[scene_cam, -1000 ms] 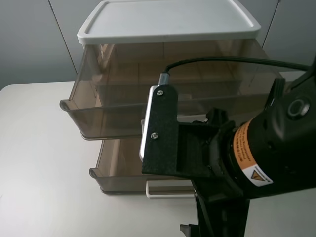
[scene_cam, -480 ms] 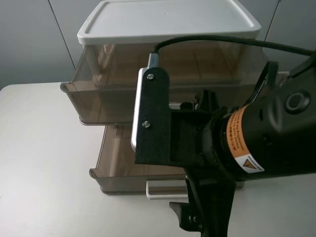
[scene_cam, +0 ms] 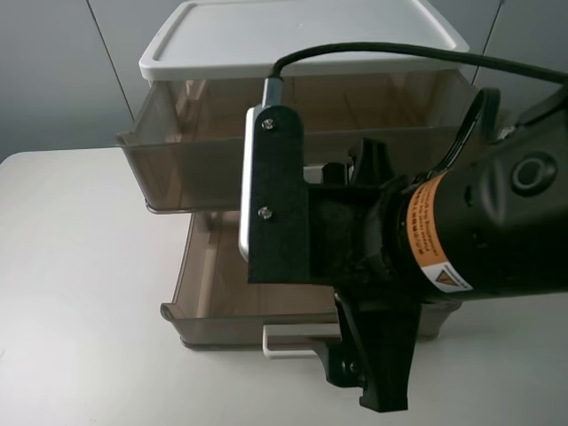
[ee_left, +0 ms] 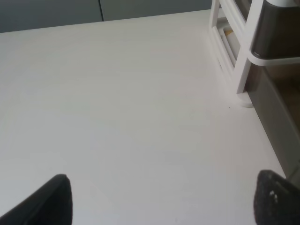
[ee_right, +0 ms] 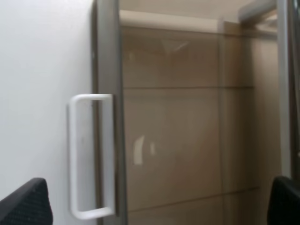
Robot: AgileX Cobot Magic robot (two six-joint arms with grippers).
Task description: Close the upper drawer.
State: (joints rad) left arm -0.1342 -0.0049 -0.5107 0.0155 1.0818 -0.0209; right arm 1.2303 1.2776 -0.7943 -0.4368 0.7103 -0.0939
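Observation:
The upper drawer [scene_cam: 182, 169] is smoky-brown translucent plastic and sits under the white top [scene_cam: 302, 35] of the drawer unit. It stands well out from the unit. My right arm hides its handle and the middle of its front. My right gripper [scene_cam: 368, 377] points down in front of the unit and is open and empty [ee_right: 154, 206]. The right wrist view shows the lower brown drawer [ee_right: 187, 140] and its white loop handle [ee_right: 89, 154] from above. My left gripper [ee_left: 164, 206] is open and empty over the table, beside the unit's white frame [ee_left: 246, 51].
A lower brown drawer [scene_cam: 213, 293] is pulled far out, with its white handle [scene_cam: 293, 342] toward the table's front. The white table [scene_cam: 80, 293] stretches to the left of the unit. My right arm's black wrist [scene_cam: 426, 240] fills the right foreground.
The upper drawer has slid partway back into the unit. My right arm has moved up and toward the unit along with it. The lower drawer has not moved.

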